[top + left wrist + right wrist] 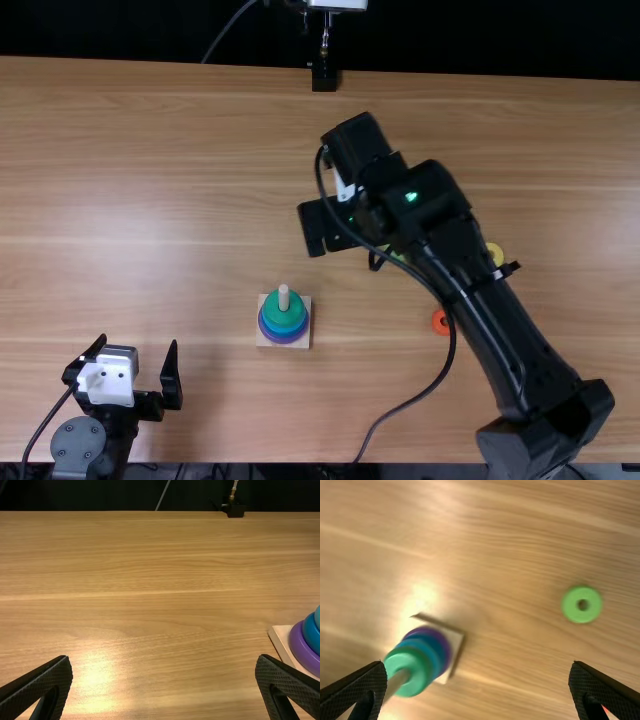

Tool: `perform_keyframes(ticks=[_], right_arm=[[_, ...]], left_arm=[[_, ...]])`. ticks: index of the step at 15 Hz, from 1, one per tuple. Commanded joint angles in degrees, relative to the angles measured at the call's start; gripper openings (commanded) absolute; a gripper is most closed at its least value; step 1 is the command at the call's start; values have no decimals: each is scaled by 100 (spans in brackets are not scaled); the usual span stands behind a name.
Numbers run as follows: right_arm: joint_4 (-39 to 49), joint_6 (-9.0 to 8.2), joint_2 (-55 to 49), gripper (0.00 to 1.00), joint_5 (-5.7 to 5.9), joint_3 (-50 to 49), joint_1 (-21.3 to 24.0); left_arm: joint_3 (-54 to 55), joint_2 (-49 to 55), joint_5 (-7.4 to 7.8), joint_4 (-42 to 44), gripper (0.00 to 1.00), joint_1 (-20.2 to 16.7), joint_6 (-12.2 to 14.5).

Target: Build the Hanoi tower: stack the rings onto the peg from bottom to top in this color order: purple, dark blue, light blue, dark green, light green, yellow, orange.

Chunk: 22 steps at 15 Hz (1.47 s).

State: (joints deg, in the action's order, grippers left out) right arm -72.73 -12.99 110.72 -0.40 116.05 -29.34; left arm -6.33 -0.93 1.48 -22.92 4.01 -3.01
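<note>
Purple ring (303, 652) through dark green ring (284, 318) fill the peg (284, 295), lower centre; light green (570, 605), yellow (495, 252), orange (435, 321) remain. My left pincer (164, 657) and right pincer (477, 663) gape.

Around the pale peg (284, 292) sit a purple ring (448, 647), blue rings (435, 655) and a dark green ring (422, 670). Right of the peg: a light green ring (593, 605), yellow ring (495, 253) and orange ring (438, 321). Streaky grain patterns the light brown table (130, 200).
</note>
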Motion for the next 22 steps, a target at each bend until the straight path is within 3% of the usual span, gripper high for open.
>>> perform_keyframes(ticks=[1, 4, 8, 10, 13, 22], right_arm=[[-11, -19, 337, 100, 40, 93, 315], [-21, 2, 715, 100, 40, -12, 799], [105, 55, 794, 100, 19, -671, 1018], [1033, 297, 785, 100, 30, -1295, 1053], [2289, 340, 785, 100, 40, -1832, 1247], [2246, 371, 881, 100, 51, -2262, 1581]], left_arm=[[633, 93, -21, -419, 100, -67, 69], [633, 93, -21, -419, 100, -67, 69], [633, 93, -21, -419, 100, -67, 69], [633, 93, -21, -419, 100, -67, 69], [633, 93, -21, -419, 100, -67, 69], [633, 93, -21, -419, 100, -67, 69]])
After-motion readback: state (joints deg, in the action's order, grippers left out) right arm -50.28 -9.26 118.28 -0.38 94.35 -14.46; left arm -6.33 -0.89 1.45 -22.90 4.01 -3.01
